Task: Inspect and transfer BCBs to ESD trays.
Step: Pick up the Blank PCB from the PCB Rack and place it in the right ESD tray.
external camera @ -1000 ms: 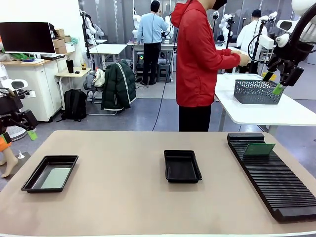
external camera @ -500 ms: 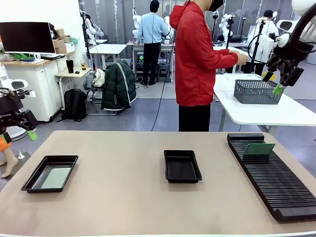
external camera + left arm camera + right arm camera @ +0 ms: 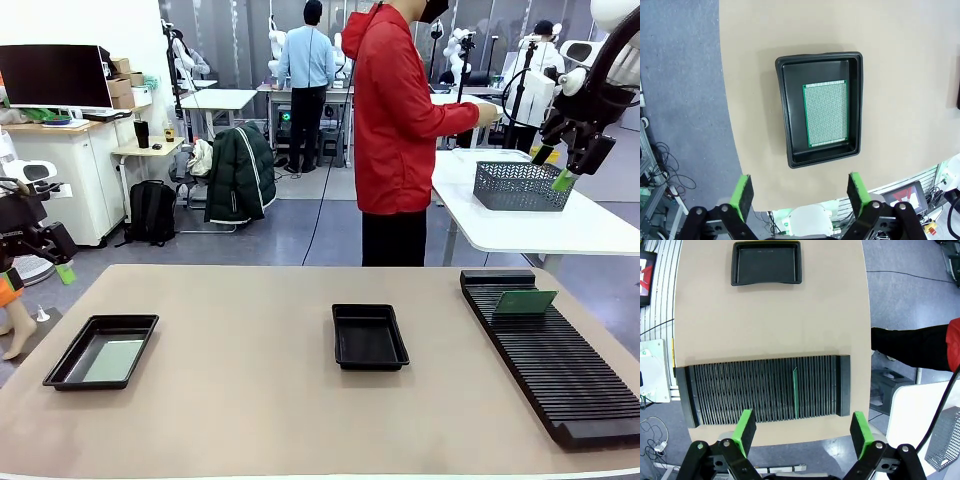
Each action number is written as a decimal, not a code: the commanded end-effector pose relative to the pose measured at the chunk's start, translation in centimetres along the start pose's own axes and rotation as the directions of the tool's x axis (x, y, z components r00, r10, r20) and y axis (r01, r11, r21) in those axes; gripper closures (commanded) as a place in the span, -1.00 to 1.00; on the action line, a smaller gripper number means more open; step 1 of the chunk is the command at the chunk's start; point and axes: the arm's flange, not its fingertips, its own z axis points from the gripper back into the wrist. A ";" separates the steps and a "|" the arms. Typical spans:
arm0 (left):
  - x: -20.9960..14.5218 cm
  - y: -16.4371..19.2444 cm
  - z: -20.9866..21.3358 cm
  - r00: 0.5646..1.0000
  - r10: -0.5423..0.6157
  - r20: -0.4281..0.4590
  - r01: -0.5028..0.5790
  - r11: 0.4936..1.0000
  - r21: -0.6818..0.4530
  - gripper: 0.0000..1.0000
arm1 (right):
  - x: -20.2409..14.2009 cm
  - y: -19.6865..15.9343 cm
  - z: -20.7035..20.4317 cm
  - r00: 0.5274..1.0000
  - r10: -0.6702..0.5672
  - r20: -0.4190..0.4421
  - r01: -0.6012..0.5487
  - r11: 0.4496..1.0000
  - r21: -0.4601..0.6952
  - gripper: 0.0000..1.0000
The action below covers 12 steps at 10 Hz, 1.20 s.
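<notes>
Two black ESD trays sit on the tan table (image 3: 250,420): the left tray (image 3: 62,366) near the table's left edge and the middle tray (image 3: 372,364) toward the far centre. One green BCB, the flat board (image 3: 113,360), lies on the left tray's floor. From the front it reads as a pale grey-green patch. The left wrist view, looking straight down, gives its dotted grid of holes and green border, and shows it lying toward one side of the floor (a strip of black floor runs along the other long wall).

The left gripper (image 3: 800,176) hangs high above that tray, its green-padded fingers spread wide with nothing between them.

At the right, a long ribbed rack (image 3: 570,390) holds the upright board (image 3: 526,301) in a slot near its far end. The front view shows this board's broad green face. The right wrist view sees it edge-on, as a thin green line across the ribs, with the middle tray's bare black floor beyond it.

The right gripper (image 3: 803,414) is likewise parted and holds nothing. In the front view it is raised at the far right, well above the table, in front of a grey wire basket (image 3: 522,186) on a white table behind. A person (image 3: 400,130) in red stands at the far side, turned toward that white table.
</notes>
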 end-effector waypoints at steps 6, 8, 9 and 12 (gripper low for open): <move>-0.1 0.1 -0.2 1.000 -0.008 0.009 0.008 1.000 -0.006 -1.00 | -3.0 1.2 -6.9 0.985 0.084 -0.149 -0.097 0.992 -0.076 -1.00; -0.1 0.1 -0.2 1.000 -0.008 0.009 0.008 1.000 -0.006 -1.00 | -4.3 2.0 -9.6 0.979 0.109 -0.175 -0.129 0.986 -0.109 -1.00; -0.1 0.1 -0.2 1.000 -0.008 0.009 0.008 1.000 -0.006 -1.00 | -4.9 2.2 -11.2 0.973 0.097 -0.209 -0.126 0.984 -0.128 -1.00; -0.1 0.1 -0.2 1.000 -0.008 0.009 0.008 1.000 -0.006 -1.00 | -6.1 2.5 -15.8 0.963 0.102 -0.249 -0.135 0.984 -0.117 -1.00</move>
